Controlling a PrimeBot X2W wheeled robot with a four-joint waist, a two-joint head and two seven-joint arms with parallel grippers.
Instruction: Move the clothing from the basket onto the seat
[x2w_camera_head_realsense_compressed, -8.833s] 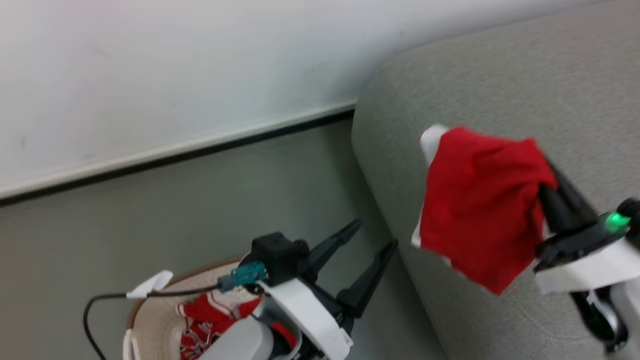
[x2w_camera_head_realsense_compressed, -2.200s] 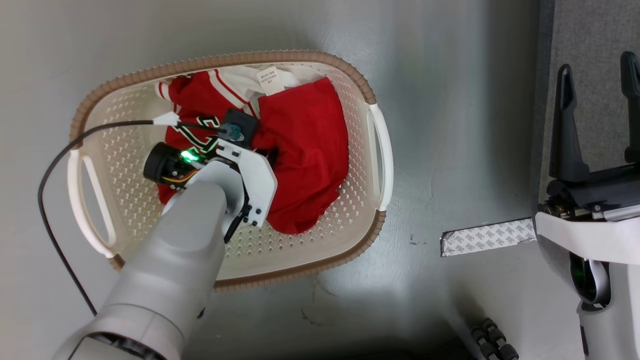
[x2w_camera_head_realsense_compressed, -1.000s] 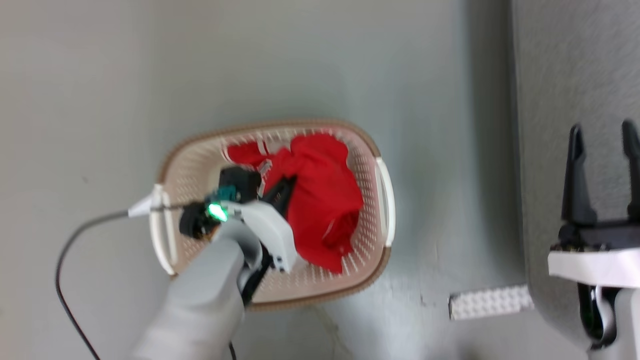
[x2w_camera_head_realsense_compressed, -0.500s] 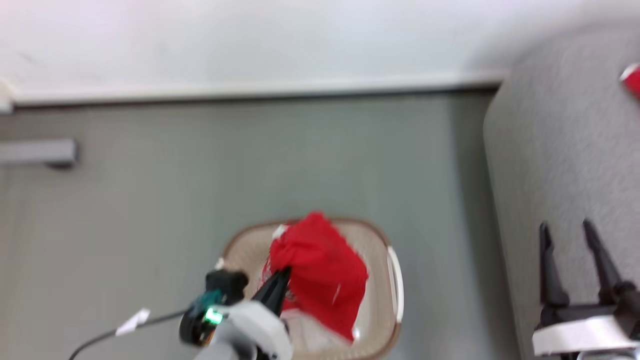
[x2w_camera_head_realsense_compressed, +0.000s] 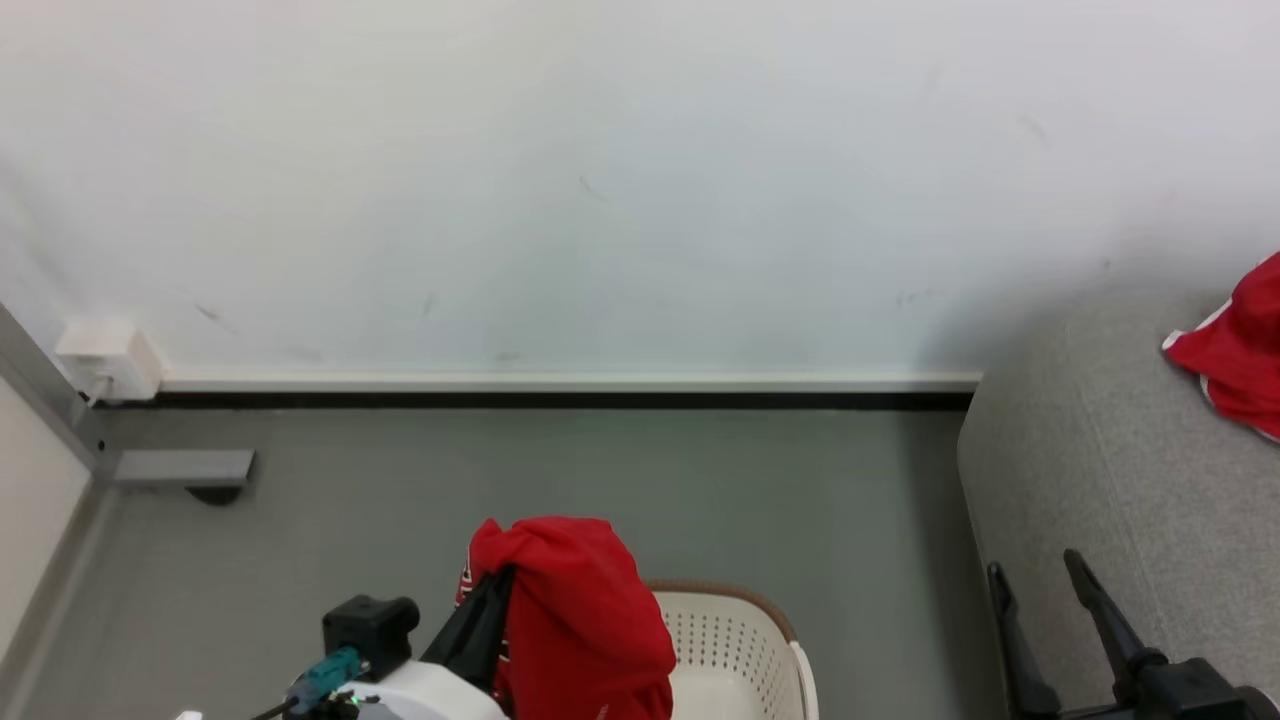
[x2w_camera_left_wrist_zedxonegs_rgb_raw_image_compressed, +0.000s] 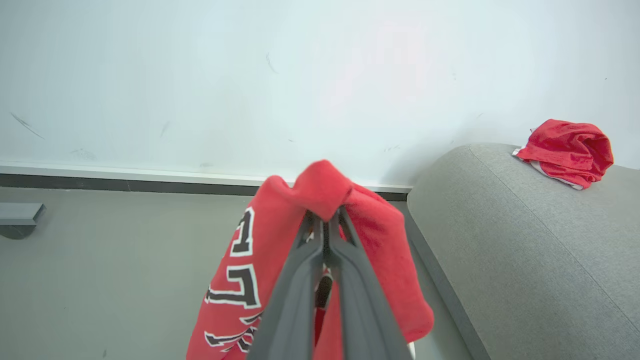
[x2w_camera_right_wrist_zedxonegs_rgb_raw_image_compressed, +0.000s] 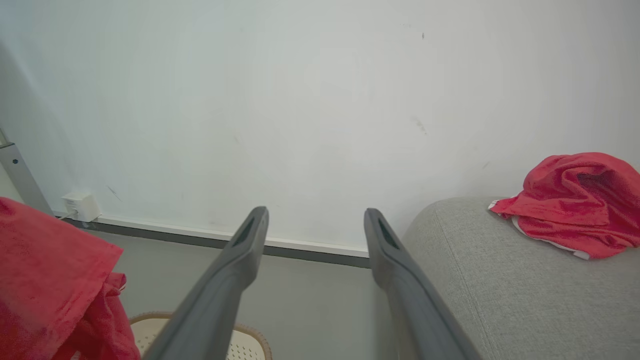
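A red jersey (x2w_camera_head_realsense_compressed: 575, 620) hangs in the air above the basket (x2w_camera_head_realsense_compressed: 735, 655), and my left gripper (x2w_camera_head_realsense_compressed: 495, 585) is shut on its top fold. In the left wrist view the same jersey (x2w_camera_left_wrist_zedxonegs_rgb_raw_image_compressed: 270, 270) drapes over the closed left gripper (x2w_camera_left_wrist_zedxonegs_rgb_raw_image_compressed: 327, 217) and shows white and black lettering. Another red garment (x2w_camera_head_realsense_compressed: 1235, 350) lies bunched on the grey seat (x2w_camera_head_realsense_compressed: 1100, 470), also visible as the red garment (x2w_camera_right_wrist_zedxonegs_rgb_raw_image_compressed: 575, 205) in the right wrist view. My right gripper (x2w_camera_head_realsense_compressed: 1035, 580) stands open beside the seat's front edge, with nothing between its fingers (x2w_camera_right_wrist_zedxonegs_rgb_raw_image_compressed: 250, 235).
A white wall with a skirting board (x2w_camera_head_realsense_compressed: 560, 385) runs behind the grey floor (x2w_camera_head_realsense_compressed: 600, 470). A white socket box (x2w_camera_head_realsense_compressed: 105, 360) and a grey bracket (x2w_camera_head_realsense_compressed: 180, 468) sit at the left corner. The seat's rounded arm (x2w_camera_left_wrist_zedxonegs_rgb_raw_image_compressed: 500, 240) rises right of the basket.
My left gripper has lifted the red jersey up out of the basket. The head view has tilted upward, so the wall now fills the top and the basket sits at the bottom edge.
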